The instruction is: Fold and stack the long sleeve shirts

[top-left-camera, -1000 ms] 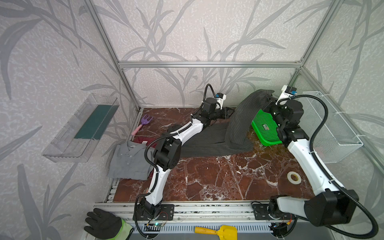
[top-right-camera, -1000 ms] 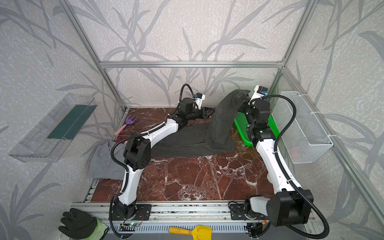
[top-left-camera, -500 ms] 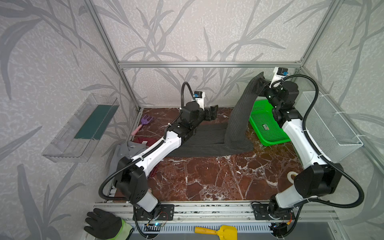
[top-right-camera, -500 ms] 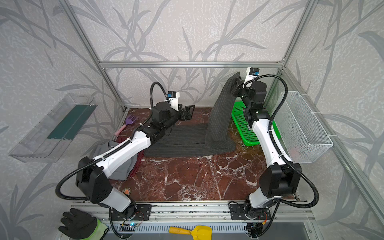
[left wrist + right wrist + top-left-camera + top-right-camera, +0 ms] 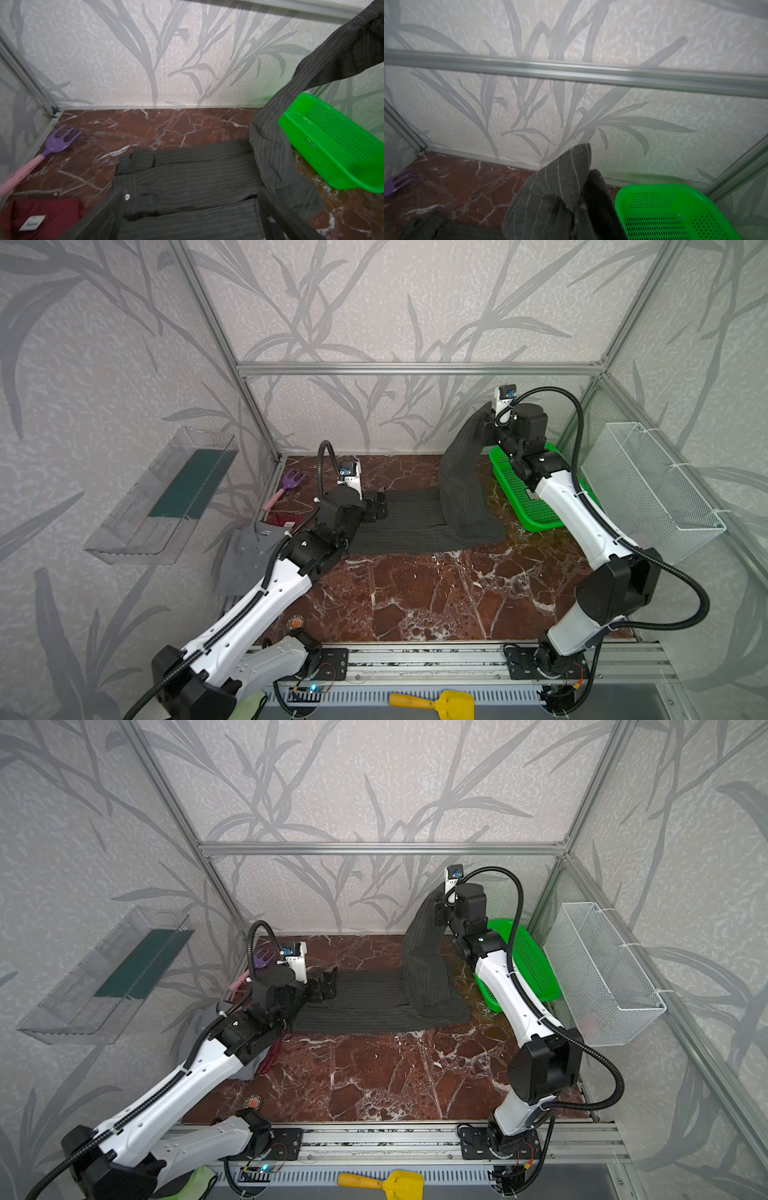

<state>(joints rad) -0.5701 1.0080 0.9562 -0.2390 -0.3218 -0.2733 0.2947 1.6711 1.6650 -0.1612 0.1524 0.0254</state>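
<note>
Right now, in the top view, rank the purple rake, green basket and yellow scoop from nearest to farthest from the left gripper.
From the left gripper, jaws open:
1. purple rake, back left corner.
2. green basket, across on the right side.
3. yellow scoop, out front, near the middle.

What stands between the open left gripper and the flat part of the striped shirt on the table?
Nothing visible does. The left gripper hangs open just over the flat end of the striped shirt. The raised end, pinched by the right gripper, hangs farther off, beside the green basket.
</note>
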